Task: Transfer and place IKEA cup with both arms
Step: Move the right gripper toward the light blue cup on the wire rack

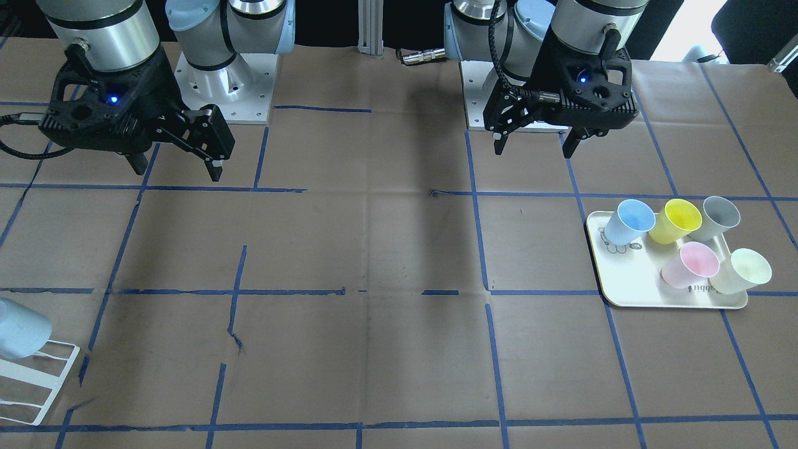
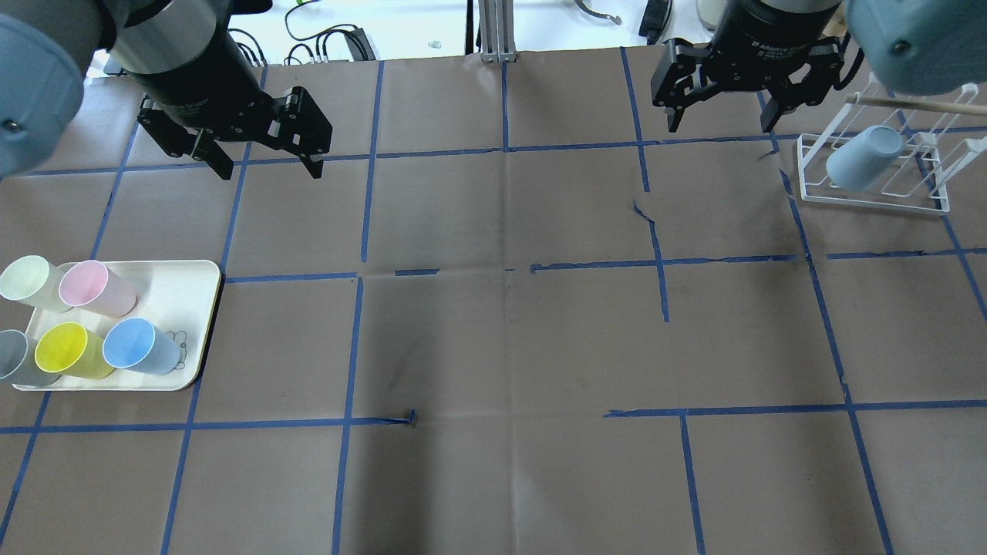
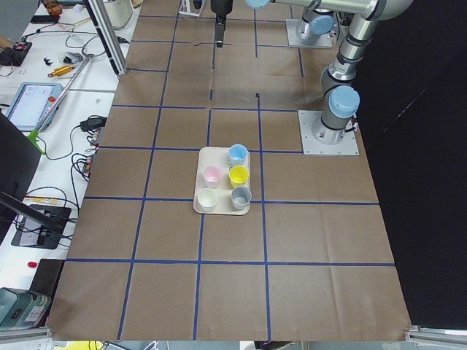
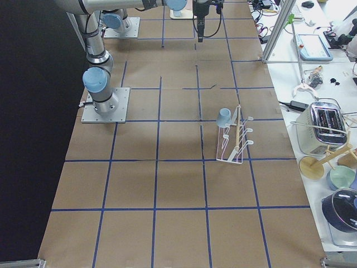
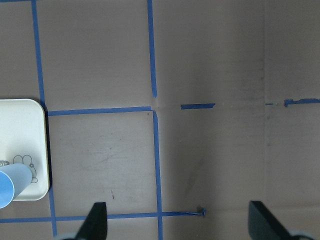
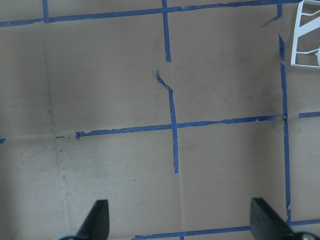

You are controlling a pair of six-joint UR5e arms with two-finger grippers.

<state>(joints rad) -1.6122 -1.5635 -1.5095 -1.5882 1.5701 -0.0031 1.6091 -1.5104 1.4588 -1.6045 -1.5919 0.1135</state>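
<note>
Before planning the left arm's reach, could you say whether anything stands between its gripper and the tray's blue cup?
Nothing visible: only bare table lies between the open left gripper and the blue cup.

A robotics lab: brown paper-covered table (image 2: 501, 347) gridded with blue tape (image 5: 151, 50), white workbench (image 3: 73, 95) strewn with black cables (image 2: 339, 42) alongside.

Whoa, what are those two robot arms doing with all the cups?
Right now neither arm is holding anything. The left gripper and the right gripper both hang open above the table, touching no cup. One pale-blue cup stands on the tray on the robot's left, with four other cups. A second pale-blue cup sits tilted on the white rack on the robot's right.
</note>
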